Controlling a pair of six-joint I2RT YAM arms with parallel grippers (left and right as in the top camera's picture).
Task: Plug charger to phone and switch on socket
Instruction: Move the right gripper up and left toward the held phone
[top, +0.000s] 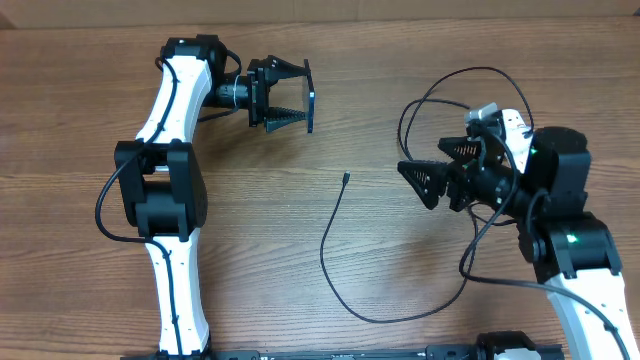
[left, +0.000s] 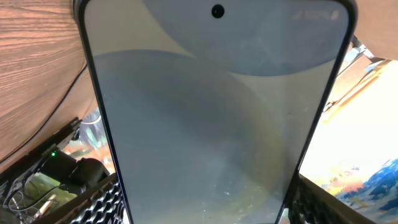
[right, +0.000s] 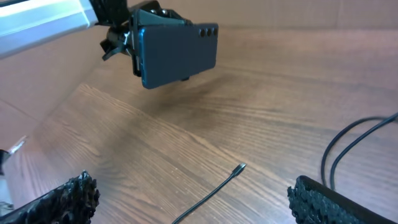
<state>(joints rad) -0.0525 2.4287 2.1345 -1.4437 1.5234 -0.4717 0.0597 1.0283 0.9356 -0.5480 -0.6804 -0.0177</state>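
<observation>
Left gripper (top: 300, 97) pinched the phone (top: 312, 98) by its two long edges in the upper middle of the overhead frame, raised above the table (top: 80, 100). The right gripper (top: 420, 160) stood spread wide at the right side and held nothing. The charger (top: 328, 235) lay in the centre. The socket (top: 508, 122) was partly hidden behind the right arm.

White arms (top: 172, 95) — black joints (top: 160, 190), claws (top: 303, 97) (top: 425, 172)

Glossy phone (left: 211, 124), matt woodgrain table (top: 250, 250)
</observation>
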